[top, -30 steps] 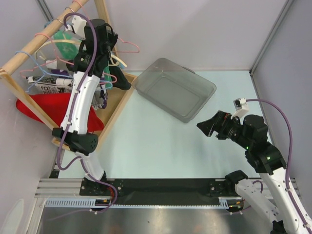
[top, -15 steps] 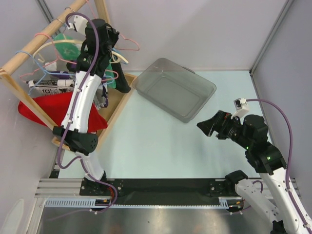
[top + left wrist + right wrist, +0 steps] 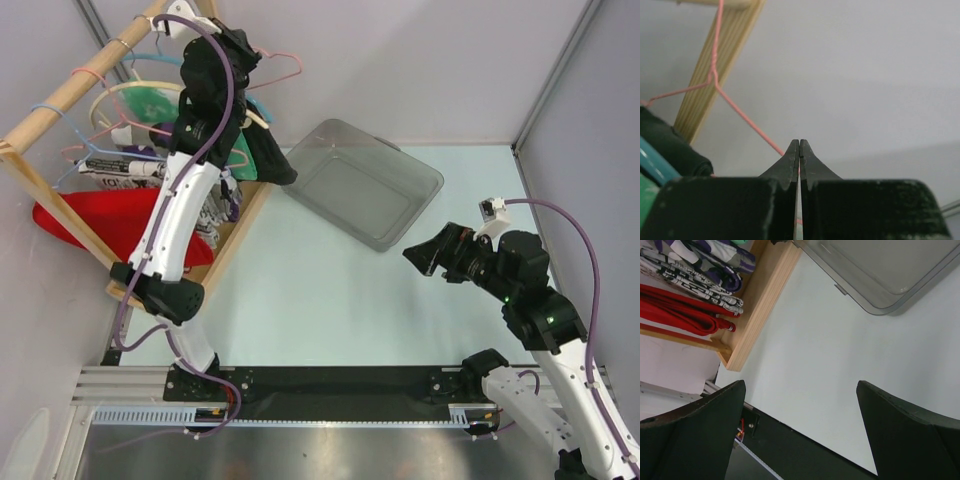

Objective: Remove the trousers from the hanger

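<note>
Top external: left pincer (image 3: 799, 145) had swung up and right since earlier, clamped on the hanger (image 3: 745, 114). Trousers (image 3: 268, 160) dangled below it, beside the bin (image 3: 432, 190). Right pincer (image 3: 800, 385) gaped wide, empty, above the pale table (image 3: 320, 290).

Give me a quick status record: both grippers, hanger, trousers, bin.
left gripper: shut on the hanger wire, up at the rack
right gripper: open, holding nothing, above the table
hanger: pink wire, pinched in the left gripper
trousers: black, dangling near the bin's left corner, not lying in it
bin: grey, see-through, nothing inside
</note>
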You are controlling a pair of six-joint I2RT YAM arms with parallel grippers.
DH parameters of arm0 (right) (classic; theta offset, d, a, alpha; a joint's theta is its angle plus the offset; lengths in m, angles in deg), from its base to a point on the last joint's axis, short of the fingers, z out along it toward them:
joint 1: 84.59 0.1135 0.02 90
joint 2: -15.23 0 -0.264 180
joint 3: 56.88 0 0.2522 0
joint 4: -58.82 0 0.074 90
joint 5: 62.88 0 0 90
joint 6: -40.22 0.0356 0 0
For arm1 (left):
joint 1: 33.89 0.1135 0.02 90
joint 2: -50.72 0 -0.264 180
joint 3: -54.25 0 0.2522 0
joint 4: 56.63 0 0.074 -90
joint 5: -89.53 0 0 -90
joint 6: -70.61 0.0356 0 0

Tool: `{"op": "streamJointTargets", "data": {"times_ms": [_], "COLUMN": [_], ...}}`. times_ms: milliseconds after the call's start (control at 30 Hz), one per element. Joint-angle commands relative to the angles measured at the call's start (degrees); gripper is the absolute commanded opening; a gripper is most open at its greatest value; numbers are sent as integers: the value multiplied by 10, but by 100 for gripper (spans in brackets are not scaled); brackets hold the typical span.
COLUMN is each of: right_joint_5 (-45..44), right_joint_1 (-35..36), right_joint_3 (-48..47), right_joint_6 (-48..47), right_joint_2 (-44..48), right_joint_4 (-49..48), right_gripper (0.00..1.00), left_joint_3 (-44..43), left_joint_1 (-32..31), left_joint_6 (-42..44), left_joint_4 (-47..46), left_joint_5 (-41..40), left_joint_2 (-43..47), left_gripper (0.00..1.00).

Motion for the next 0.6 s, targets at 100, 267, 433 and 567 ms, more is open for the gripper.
{"op": "streamJointTargets", "data": {"times_ms": [100, 267, 433, 567], "right_joint_5": [2, 7, 7, 9], "right_joint_1": [-3, -3, -3, -2], "right_joint_3": [-31, -47, -53, -47], "right_joint_6": [0, -6, 0, 8], "right_joint_2": [-6, -20, -17, -6], "right_joint_4": [-9, 2, 9, 3], "right_gripper": [100, 100, 100, 100], "left_joint_3": [-31, -31, -91, -85], "left_joint_1": [-20, -22, -12, 14], "left_joint_6": [101, 91, 12, -99], "left_joint_4": [-108, -93, 50, 109], "left_joint_5": [-22, -25, -35, 9], "left_joint_2": [56, 67, 47, 43], "left_gripper": [0, 0, 18, 48]}}
